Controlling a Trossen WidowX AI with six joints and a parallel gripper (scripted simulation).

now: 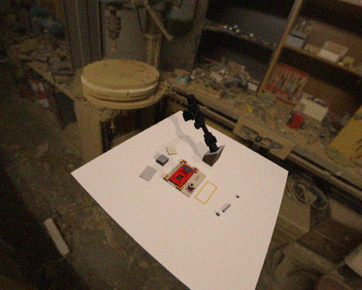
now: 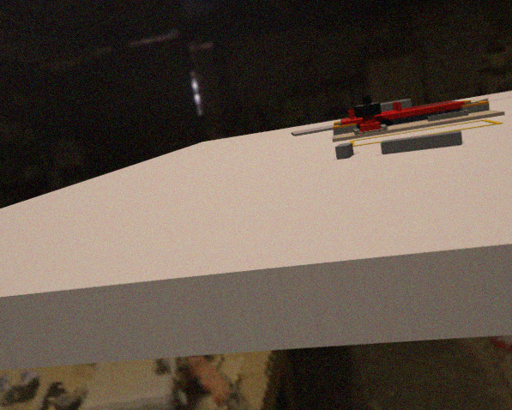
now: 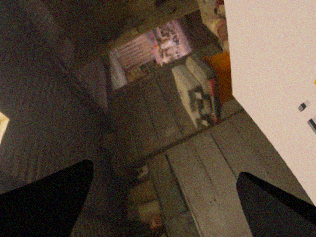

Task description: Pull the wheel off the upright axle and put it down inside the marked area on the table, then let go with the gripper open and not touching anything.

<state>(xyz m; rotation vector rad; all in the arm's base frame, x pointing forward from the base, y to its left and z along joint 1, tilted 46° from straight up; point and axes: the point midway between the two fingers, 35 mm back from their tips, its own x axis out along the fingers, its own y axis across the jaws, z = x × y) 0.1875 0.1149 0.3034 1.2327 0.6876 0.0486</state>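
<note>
The black wheel (image 1: 190, 185) (image 2: 367, 109) sits on the upright axle above a small red base (image 2: 370, 125), at the near corner of the beige board. The marked area is a yellow outline (image 1: 211, 195) (image 2: 495, 122) on the table beside the board. No loose object shows inside it. My gripper (image 3: 167, 175) is open, its two black fingers wide apart with nothing between them in the wrist view. In the top view the arm (image 1: 210, 138) ends behind the board, away from the wheel; its fingers cannot be made out there. The exterior view does not show the arm.
A red assembly (image 1: 181, 175) (image 2: 424, 108) lies on the beige board (image 1: 201, 176). A brown, grey-edged box-like thing (image 1: 213, 158) stands by the arm's base. A dark block (image 1: 162, 159) and a grey tile (image 1: 148, 173) lie beyond the board. A long grey block (image 1: 226, 207) (image 2: 421, 143) lies past the outline.
</note>
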